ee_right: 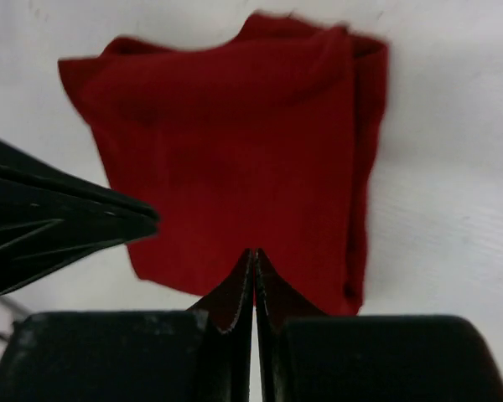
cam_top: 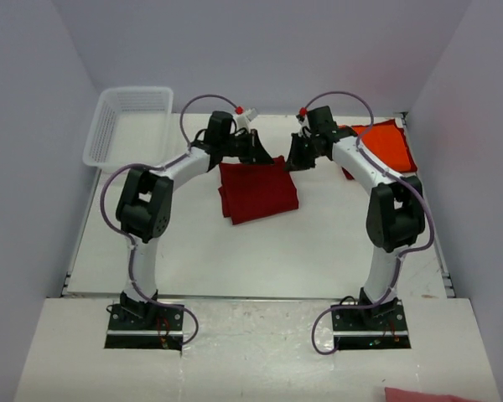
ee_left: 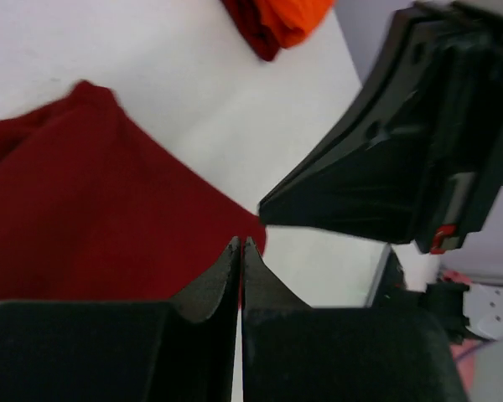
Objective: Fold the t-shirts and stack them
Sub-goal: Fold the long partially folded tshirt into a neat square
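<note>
Left pincer [ee_left: 241,243] pressed together, empty, at the red shirt's [cam_top: 258,191] 12 o'clock edge; right pincer [ee_right: 254,255] likewise. Red shirt lies folded, centre of the table [cam_top: 235,251]. Orange shirt [cam_top: 390,144] at 2 o'clock. Fold looks finished; stacking next, needing a two-corner grip.

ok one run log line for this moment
left gripper shut, empty | right gripper shut, empty | dark red cloth t-shirt folded, on table

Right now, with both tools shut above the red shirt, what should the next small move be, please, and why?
Probably open both tools and lower them onto the far edge of the red t-shirt. The left tool and right tool hover shut there, holding nothing, while the shirt lies folded, apart from the orange t-shirt at far right.
</note>
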